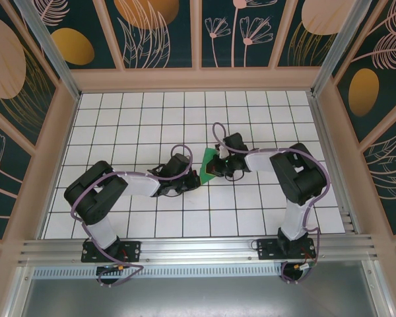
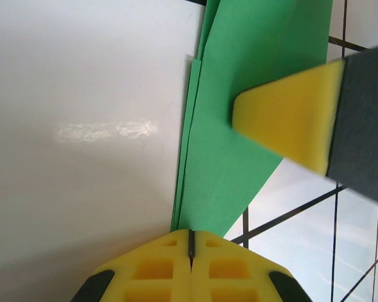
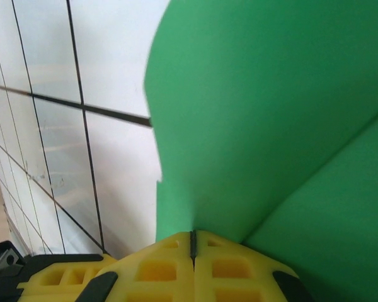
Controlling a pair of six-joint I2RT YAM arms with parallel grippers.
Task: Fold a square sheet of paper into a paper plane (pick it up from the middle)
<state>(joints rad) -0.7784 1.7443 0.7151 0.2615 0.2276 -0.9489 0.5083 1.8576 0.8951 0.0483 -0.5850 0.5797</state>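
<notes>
Green paper sheet, already creased into a wedge, sits just right of centre in the top view, over the gridded table. The left gripper, jaws together, pinches its narrow tip. The right gripper, jaws likewise pressed together, presses on the paper's face, probably to hold the layers taut for creasing
</notes>
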